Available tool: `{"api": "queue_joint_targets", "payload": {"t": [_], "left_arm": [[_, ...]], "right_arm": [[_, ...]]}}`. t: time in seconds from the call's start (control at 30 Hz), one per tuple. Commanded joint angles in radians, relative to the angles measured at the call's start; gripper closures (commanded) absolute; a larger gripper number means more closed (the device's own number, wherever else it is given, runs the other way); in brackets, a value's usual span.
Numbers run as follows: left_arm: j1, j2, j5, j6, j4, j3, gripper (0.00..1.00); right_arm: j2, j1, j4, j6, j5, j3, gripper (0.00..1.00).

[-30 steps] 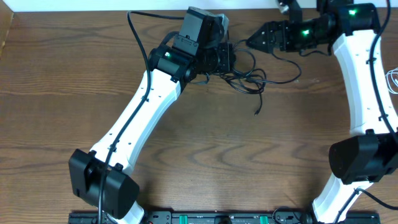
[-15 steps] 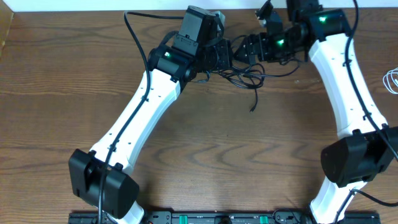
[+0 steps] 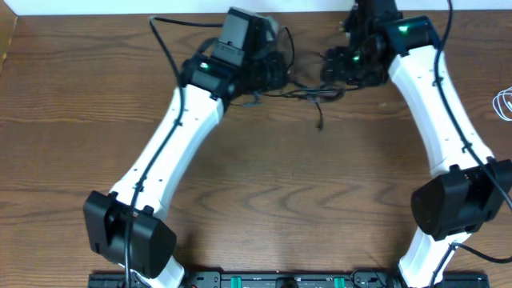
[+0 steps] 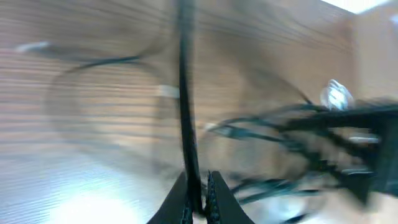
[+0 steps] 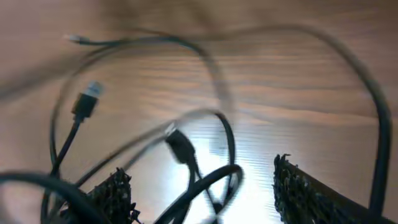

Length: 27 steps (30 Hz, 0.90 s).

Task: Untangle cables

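Thin black tangled cables are pinched in the clenched left pincer; the released right pincer is best closed on one loop only, then drawn away slowly.

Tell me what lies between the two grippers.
A tangle of black cables lies between the left gripper and the right gripper; the overhead view shows it.
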Motion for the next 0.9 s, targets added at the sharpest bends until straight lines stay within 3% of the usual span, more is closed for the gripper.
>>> {"api": "queue_joint_targets", "payload": {"t": [0.0,0.17,0.4,0.63,0.8,0.87], "left_arm": [[0.099,-0.006,-0.227,0.039,-0.039,0.006,0.93],[0.156,-0.006,-0.296,0.092,-0.076,0.006,0.93],[0.181,-0.006,-0.286,0.110,-0.092,0.006,0.92],[0.151,-0.002,-0.057,0.211,-0.084,0.006,0.92],[0.074,0.031,0.038,0.249,-0.024,0.006,0.92],[0.013,0.060,0.045,0.256,0.054,0.006,0.84]], "right_arm": [[0.002,-0.135,-0.013,0.042,0.226,-0.002,0.31],[0.002,-0.214,-0.024,0.045,0.210,-0.002,0.32],[0.002,-0.240,-0.027,-0.029,0.031,-0.002,0.36],[0.002,-0.219,-0.022,-0.057,0.005,-0.002,0.33],[0.000,-0.291,-0.012,0.000,-0.011,0.005,0.29],[-0.006,-0.349,-0.016,0.000,-0.055,0.005,0.27]]}}
